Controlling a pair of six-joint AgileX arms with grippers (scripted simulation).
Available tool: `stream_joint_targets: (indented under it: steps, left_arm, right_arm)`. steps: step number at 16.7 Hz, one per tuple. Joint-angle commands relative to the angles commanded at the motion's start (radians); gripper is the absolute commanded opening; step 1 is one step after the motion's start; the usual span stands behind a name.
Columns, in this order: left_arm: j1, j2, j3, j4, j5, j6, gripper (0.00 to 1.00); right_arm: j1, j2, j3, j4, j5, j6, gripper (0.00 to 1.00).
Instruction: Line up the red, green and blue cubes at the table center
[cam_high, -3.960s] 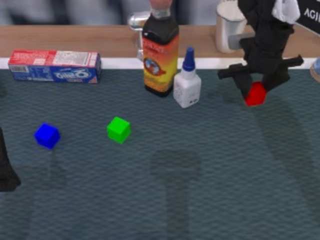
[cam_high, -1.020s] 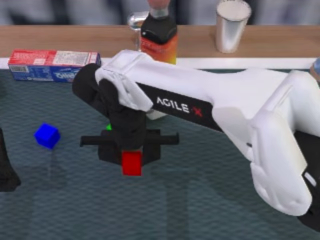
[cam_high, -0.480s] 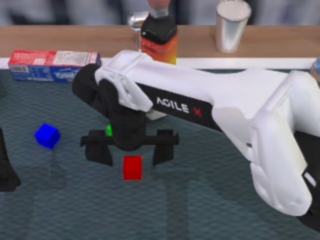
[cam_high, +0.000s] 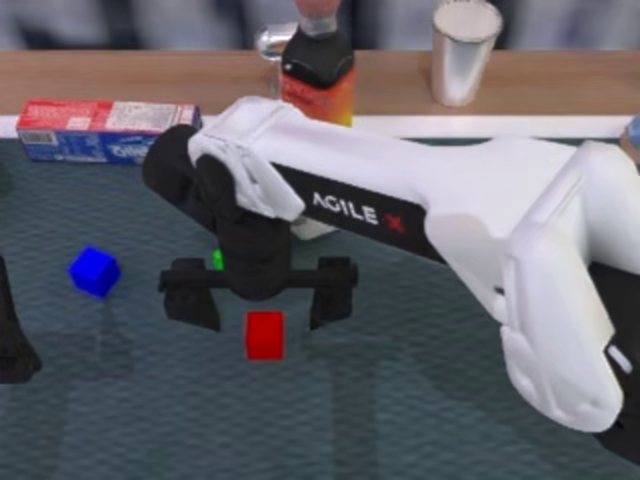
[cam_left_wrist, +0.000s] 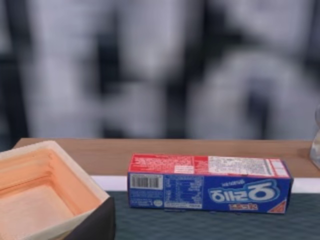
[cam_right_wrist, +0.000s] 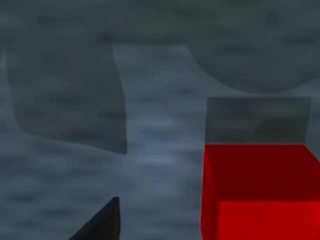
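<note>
The red cube rests on the teal-grey table near its middle, free of any grip. My right gripper hovers right over it, open, one black finger on each side of the cube. In the right wrist view the red cube fills one corner, beside a dark fingertip. The blue cube sits at the left. Only a sliver of the green cube shows behind the right gripper. My left arm is parked at the left edge.
A red-and-blue carton lies at the back left, also seen as the carton in the left wrist view beside a wooden box. A dark bottle and a metal cup stand at the back.
The right arm carried the red cube from the back right to the middle. Its gripper then opened and let the cube go. The cube now stands alone on the table.
</note>
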Motion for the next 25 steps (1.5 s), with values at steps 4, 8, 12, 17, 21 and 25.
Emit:
stream_joint_targets:
  steps: [4, 8, 12, 17, 21, 25]
  left_arm:
    - [0.0, 0.0, 0.0, 0.0, 0.0, 0.0, 1.0]
    - [0.0, 0.0, 0.0, 0.0, 0.0, 0.0, 1.0]
    - [0.0, 0.0, 0.0, 0.0, 0.0, 0.0, 1.0]
    - [-0.027, 0.125, 0.123, -0.072, -0.002, 0.004, 1.0]
    - [-0.081, 0.388, 0.354, -0.216, -0.001, 0.017, 1.0]
    - [-0.153, 0.765, 0.65, -0.413, 0.001, 0.037, 1.0]
  right_arm:
    - [0.005, -0.002, 0.147, -0.15, -0.002, 0.005, 1.0]
    - [0.01, -0.008, 0.244, -0.252, 0.001, 0.002, 1.0]
    - [0.004, -0.007, 0.244, -0.251, 0.001, 0.003, 1.0]
    - [-0.053, -0.158, 0.111, -0.168, 0.041, -0.071, 1.0]
    - [-0.164, -0.471, -0.155, -0.013, 0.097, -0.195, 1.0]
    - [-0.312, -0.921, -0.542, 0.195, 0.138, -0.351, 1.0]
